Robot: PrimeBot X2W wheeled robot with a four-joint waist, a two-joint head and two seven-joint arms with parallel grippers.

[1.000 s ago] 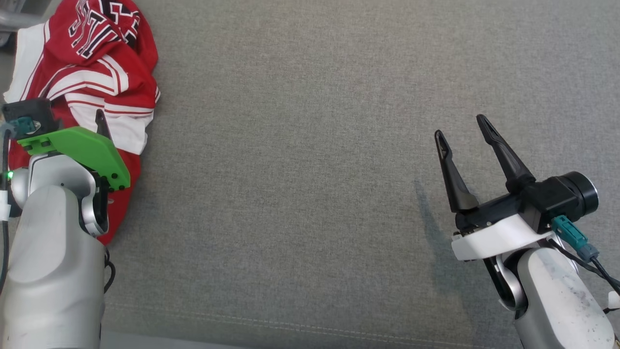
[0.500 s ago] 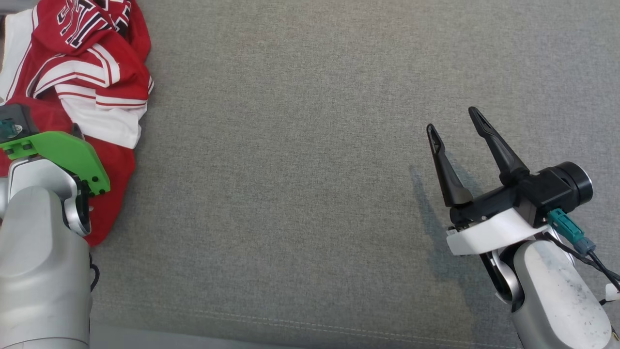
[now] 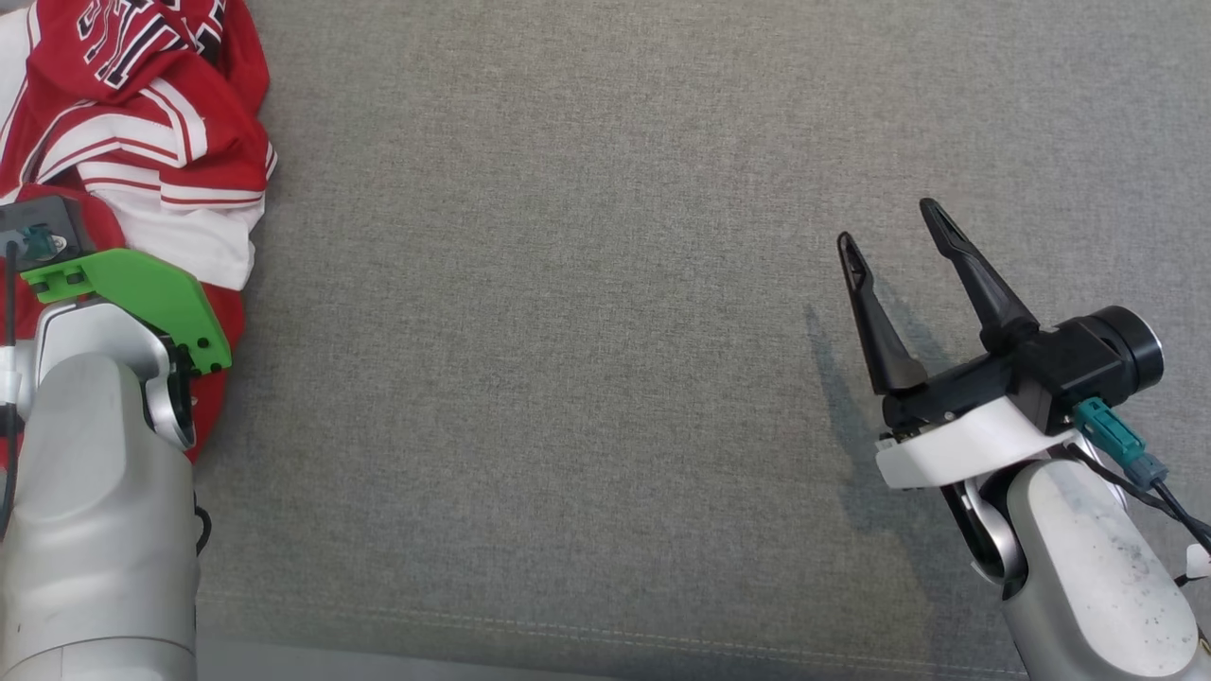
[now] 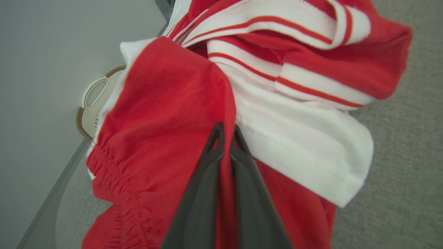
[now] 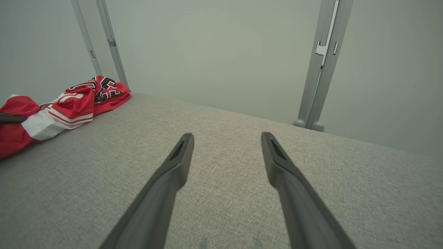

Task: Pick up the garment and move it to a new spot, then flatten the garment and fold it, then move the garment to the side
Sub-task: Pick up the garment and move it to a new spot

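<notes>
Left wrist view: my left gripper [image 4: 227, 128] is clamped on the crumpled garment [image 4: 166, 114], right gripper [image 3: 887, 224] splayed well clear of it; I judge moving, flattening, folding all pending.

The garment [image 3: 132, 142] was cut off by the top and left edges of the head view, its lettering [image 3: 118, 47] incomplete and unreadable. A green plate [image 3: 142, 293] hid the fingers of the left gripper [image 4: 227, 128] in that view. Behind the garment, a pale handled object [image 4: 93, 103] was mostly covered, unidentifiable.
</notes>
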